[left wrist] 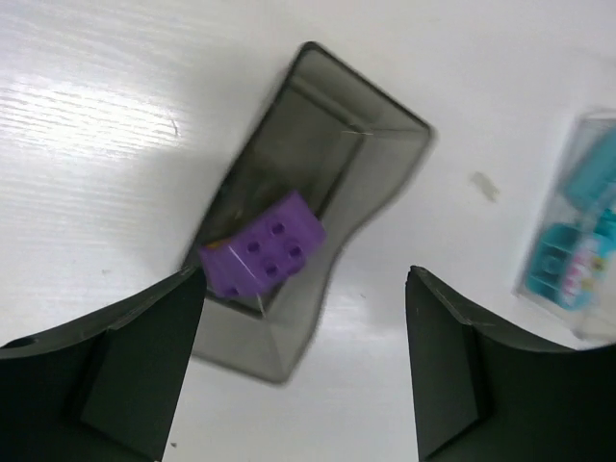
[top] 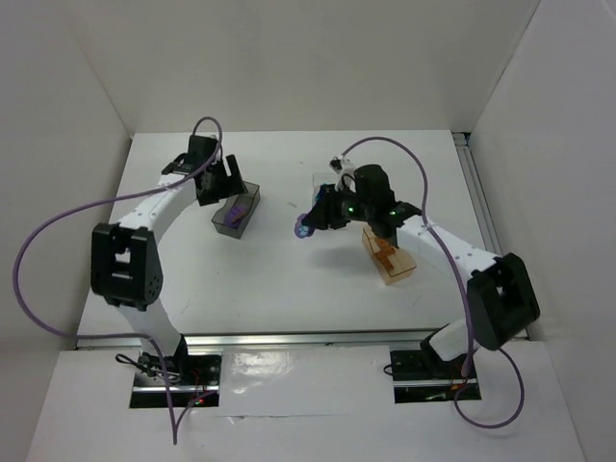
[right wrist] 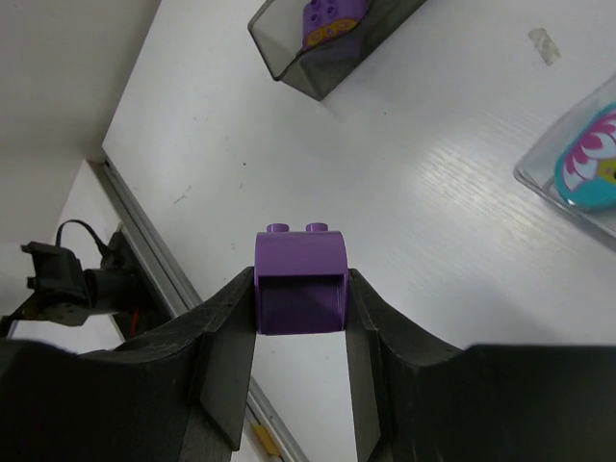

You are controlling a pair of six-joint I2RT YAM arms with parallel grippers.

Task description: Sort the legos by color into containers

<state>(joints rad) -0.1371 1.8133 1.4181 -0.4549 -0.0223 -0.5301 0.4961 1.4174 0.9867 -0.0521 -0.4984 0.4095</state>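
My right gripper (right wrist: 299, 318) is shut on a purple lego (right wrist: 299, 281) and holds it above the table; in the top view the lego (top: 305, 229) hangs between the bins. The smoky dark grey bin (top: 237, 208) holds a purple lego (left wrist: 264, 254), also seen in the right wrist view (right wrist: 332, 17). My left gripper (left wrist: 303, 371) is open and empty, just beside the grey bin (left wrist: 318, 144). The clear bin (left wrist: 576, 231) holds teal legos (left wrist: 551, 265); my right arm mostly hides it in the top view. The orange-amber bin (top: 389, 254) holds an orange lego (top: 388, 256).
White walls enclose the table on three sides. A metal rail (top: 298, 339) runs along the near edge, and another (top: 479, 207) along the right side. Cables loop from both arms.
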